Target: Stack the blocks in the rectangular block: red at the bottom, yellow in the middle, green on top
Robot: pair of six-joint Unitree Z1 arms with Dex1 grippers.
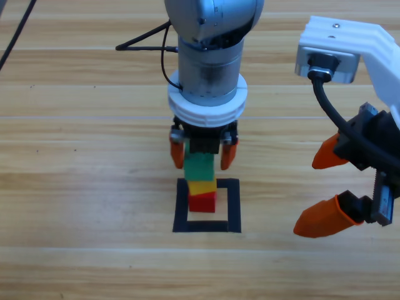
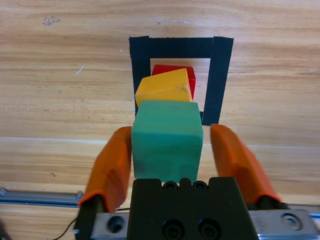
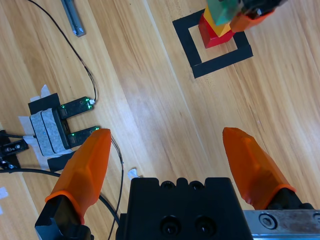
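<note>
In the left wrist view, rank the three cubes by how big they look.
1. green cube, nearest the camera, between the left tool fingers
2. yellow cube
3. red cube, mostly hidden

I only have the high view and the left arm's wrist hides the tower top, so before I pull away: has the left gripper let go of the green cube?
Observer: In the left wrist view the left gripper is open. One jaw stands clear of the green cube, and the other is close beside it.
Operator: Is the tower square underneath?
Observer: No. The yellow cube sits twisted on the red cube, which is inside the tape outline.
Operator: And the right arm?
Observer: The right gripper is open, with only bare wood between its jaws.
</note>
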